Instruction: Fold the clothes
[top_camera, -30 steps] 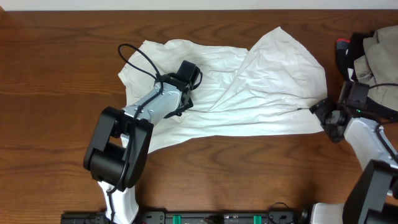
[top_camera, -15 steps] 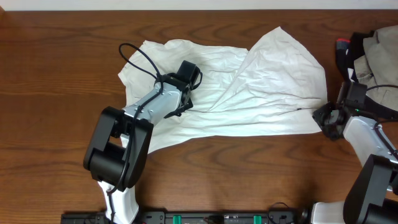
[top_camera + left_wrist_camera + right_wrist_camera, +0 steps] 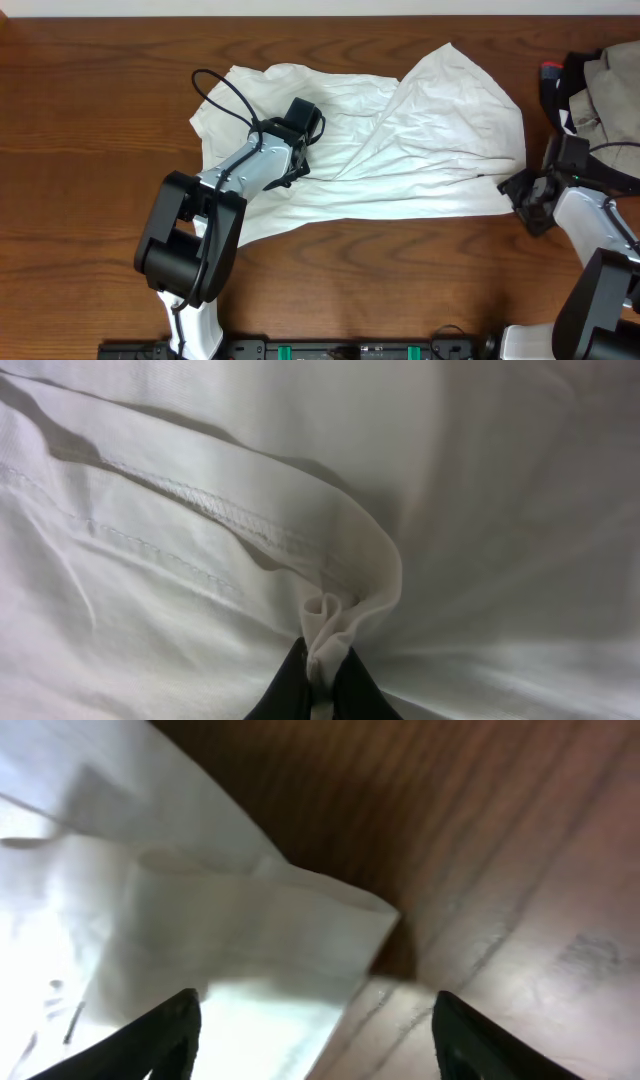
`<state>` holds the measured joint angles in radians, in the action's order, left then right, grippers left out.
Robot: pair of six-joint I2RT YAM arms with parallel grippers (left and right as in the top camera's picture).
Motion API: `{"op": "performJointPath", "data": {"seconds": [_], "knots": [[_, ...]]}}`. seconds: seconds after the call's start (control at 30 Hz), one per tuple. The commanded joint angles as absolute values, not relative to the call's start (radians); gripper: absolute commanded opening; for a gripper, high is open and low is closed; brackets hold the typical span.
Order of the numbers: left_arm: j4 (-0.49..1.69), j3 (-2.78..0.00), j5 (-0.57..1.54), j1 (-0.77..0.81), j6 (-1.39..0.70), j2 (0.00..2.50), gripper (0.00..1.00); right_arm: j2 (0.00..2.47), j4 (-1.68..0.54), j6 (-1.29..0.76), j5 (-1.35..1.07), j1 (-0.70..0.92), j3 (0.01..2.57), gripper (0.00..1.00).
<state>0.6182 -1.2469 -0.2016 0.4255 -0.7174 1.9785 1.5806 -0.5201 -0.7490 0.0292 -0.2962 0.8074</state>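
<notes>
My left gripper (image 3: 320, 698) is closed on a small bunched fold of the white shirt (image 3: 480, 510), the cloth squeezed between my two dark fingertips (image 3: 290, 685). Wrinkled fabric fills everything above the gripper. A stitched hem (image 3: 230, 520) runs from the upper left down into the pinch, curling over just above it.

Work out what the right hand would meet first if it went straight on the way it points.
Probably a corner of the white garment, lying just ahead between the open fingers of the right hand; wooden table shows beyond. Depth is hard to judge.
</notes>
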Motion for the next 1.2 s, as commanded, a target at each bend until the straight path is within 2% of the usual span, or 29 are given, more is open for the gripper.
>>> {"op": "performJointPath", "data": {"seconds": [0.0,0.3,0.77,0.97,1.17], "knots": [[0.635,-1.255,-0.222,0.415,-0.692,1.967,0.06,1.588,-0.528,-0.747,0.039,-0.322,0.803,0.72],[0.631,-1.255,-0.222,0.415,-0.693,1.967,0.06,1.571,-0.606,-0.748,0.017,-0.333,0.804,0.75],[0.631,-1.255,-0.221,0.415,-0.693,1.967,0.06,1.591,-0.516,-0.748,0.026,-0.333,0.804,0.75],[0.632,-1.255,-0.221,0.415,-0.693,1.967,0.06,1.638,-0.497,-0.748,0.025,-0.333,0.804,0.68],[0.631,-1.255,-0.221,0.415,-0.692,1.967,0.06,1.667,-0.479,-0.748,0.026,-0.333,0.804,0.53]]}}
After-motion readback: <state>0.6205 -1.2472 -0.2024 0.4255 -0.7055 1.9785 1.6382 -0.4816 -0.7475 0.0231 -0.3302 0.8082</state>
